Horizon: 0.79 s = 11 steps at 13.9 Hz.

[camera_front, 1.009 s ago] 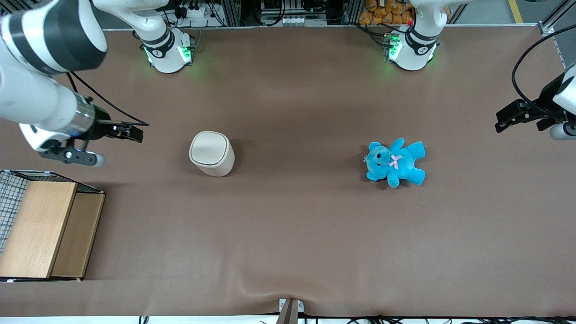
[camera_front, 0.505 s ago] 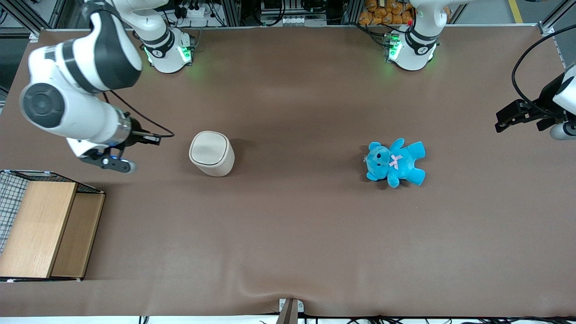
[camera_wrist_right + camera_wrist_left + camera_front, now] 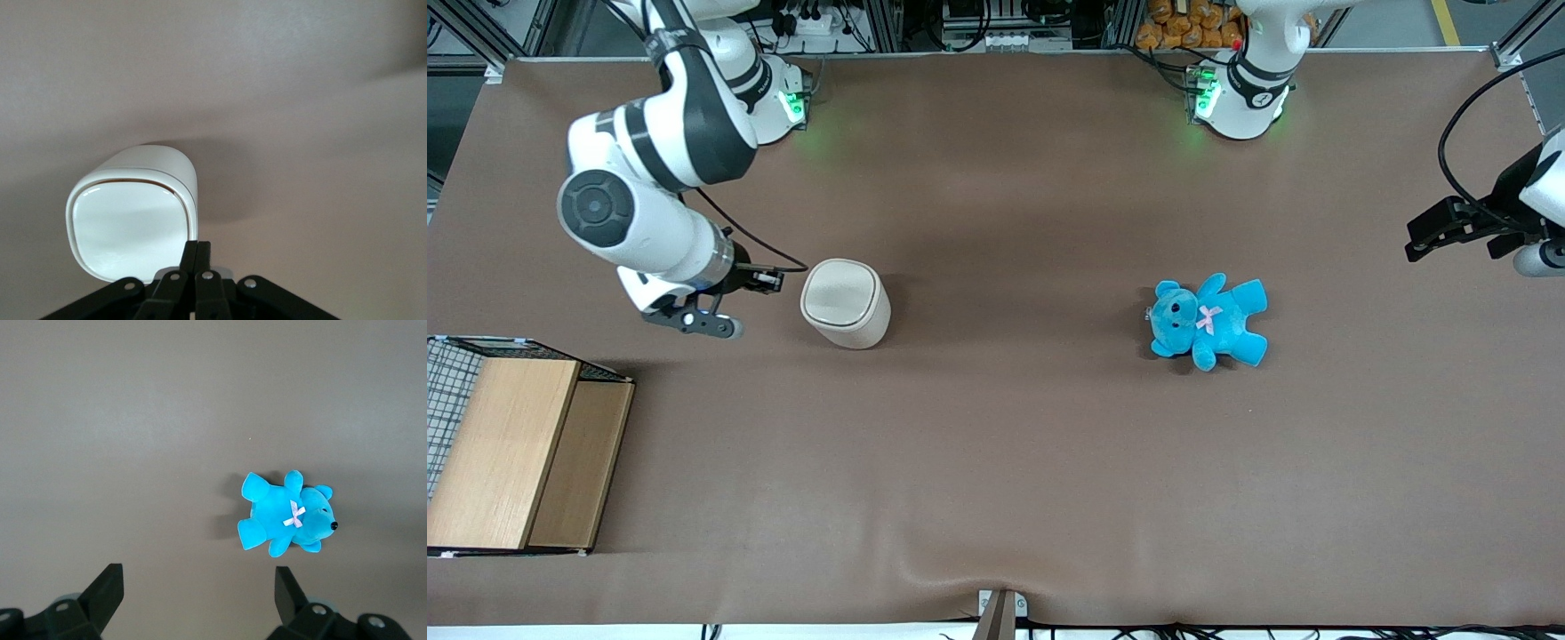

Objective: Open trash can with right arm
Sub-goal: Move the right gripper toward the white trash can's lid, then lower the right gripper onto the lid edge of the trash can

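A cream-white trash can (image 3: 845,302) stands upright on the brown tabletop (image 3: 1014,462), lid down flat, toward the working arm's end. Nothing lies between it and the gripper (image 3: 769,280), which sits beside the can, well above lid height. A blue teddy (image 3: 1208,321) with a pink bow lies on its back well apart from the can, toward the parked arm's end of the tabletop, at much the same distance from the front camera. A wooden box with wire mesh (image 3: 511,449) sits at the working arm's end of the tabletop, nearer to the front camera than the can and clear of it.

The right arm (image 3: 645,191) reaches out from its base with the elbow raised and bent, forearm sloping down, silver wrist turned so that the black gripper points nearly straight down beside the can. Its jaws are pressed together (the wrist camera shows the two fingers (image 3: 197,257) meeting in a single narrow point), holding nothing. In that same view the trash can (image 3: 133,213) fills the space directly ahead of the fingertips, its glossy lid seated inside the grooved rim, the pointed tips lined up with the lid's near edge.
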### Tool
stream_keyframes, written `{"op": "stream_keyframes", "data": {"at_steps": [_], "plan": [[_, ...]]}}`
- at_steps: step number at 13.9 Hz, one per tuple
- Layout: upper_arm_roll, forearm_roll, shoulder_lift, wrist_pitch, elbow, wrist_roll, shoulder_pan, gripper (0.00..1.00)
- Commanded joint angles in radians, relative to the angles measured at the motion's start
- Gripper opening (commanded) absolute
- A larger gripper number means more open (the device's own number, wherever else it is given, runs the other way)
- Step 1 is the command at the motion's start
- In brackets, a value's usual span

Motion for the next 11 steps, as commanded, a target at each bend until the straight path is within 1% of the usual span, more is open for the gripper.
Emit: {"op": "stream_keyframes", "data": {"at_steps": [1,6,8,11], "plan": [[-0.003,0.008,-0.053,0.087,-0.105,-0.039,0.009,0.00],[-0.003,0.008,-0.044,0.167,-0.155,-0.041,0.041,0.00],[-0.003,0.008,-0.044,0.229,-0.202,-0.041,0.044,0.00],[-0.003,0.008,-0.039,0.253,-0.222,-0.034,0.072,0.00]]}}
